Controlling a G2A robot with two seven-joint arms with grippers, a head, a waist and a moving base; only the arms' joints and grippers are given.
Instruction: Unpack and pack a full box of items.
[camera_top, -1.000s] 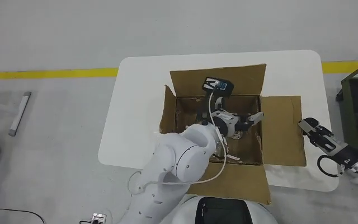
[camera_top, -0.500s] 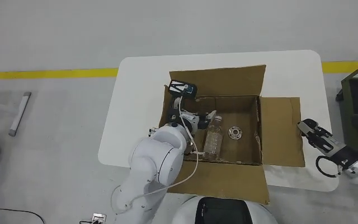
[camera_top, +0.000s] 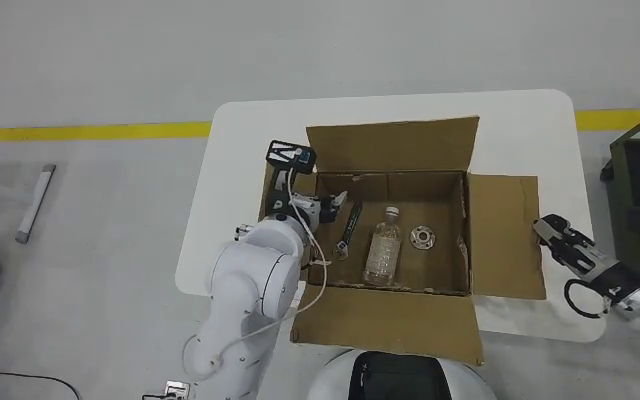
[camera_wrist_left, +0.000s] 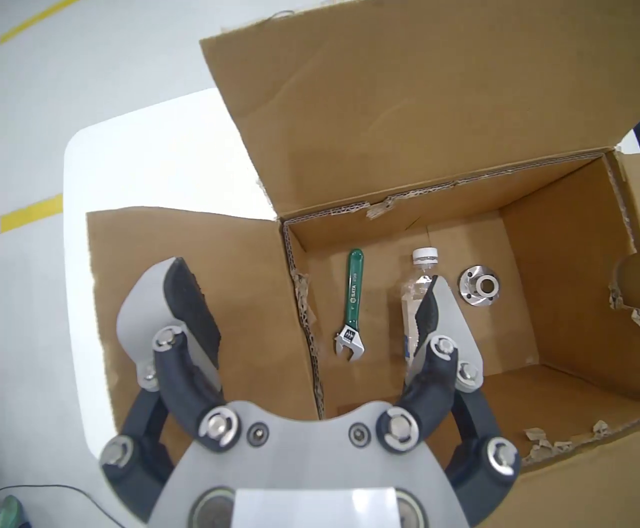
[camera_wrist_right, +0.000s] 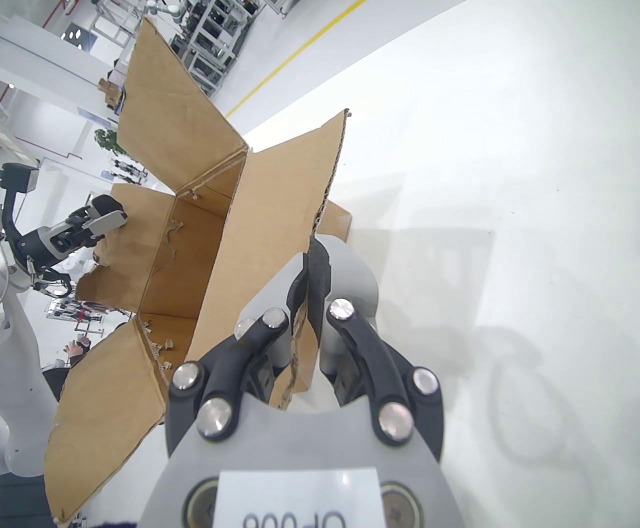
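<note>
White bench (camera_top: 240, 160) with rounded corners on a grey floor (camera_top: 100, 60); a yellow line (camera_top: 100, 130) crosses the floor and passes under the bench's far side. Grey rod (camera_top: 33, 203) lies on the floor well left of the bench, dark green cabinet (camera_top: 627, 185) at the right edge. Metal racks (camera_wrist_right: 210, 30) stand in the room behind.

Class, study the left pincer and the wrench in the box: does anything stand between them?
Nothing covers the wrench. The open left pincer hangs above the box's left wall, which runs under the gap between its fingers; the wrench lies just inside that wall, with the bottle beside it, not touching.
</note>
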